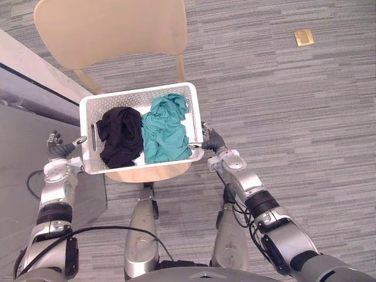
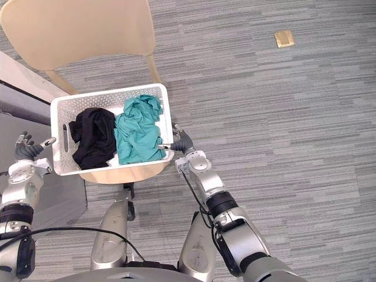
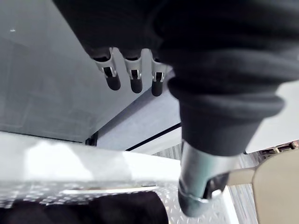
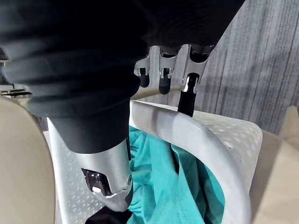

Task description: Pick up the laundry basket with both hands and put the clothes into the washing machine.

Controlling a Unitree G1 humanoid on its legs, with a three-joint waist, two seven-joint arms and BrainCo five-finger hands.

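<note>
Laundry basket: one, white, perforated, open side up.
Location: on the seat of the chair, between the two hands.
Long axis: runs across the robot's front from left to right, with the right end slightly farther away. One short end faces each hand.
Clothes: two, both inside the basket. The black garment is in the left half and the teal garment in the right half, and they touch.
Chair: one, beige.
Left hand: at the left short end, released. The thumb reaches over the rim and the fingers are relaxed, clear of the wall.
Right hand: at the right short end, not clenched. The thumb is inside the rim, the fingers are outside, and one tip is against the rim.
Floor plate: one, brass, well apart on the grey carpet.
</note>
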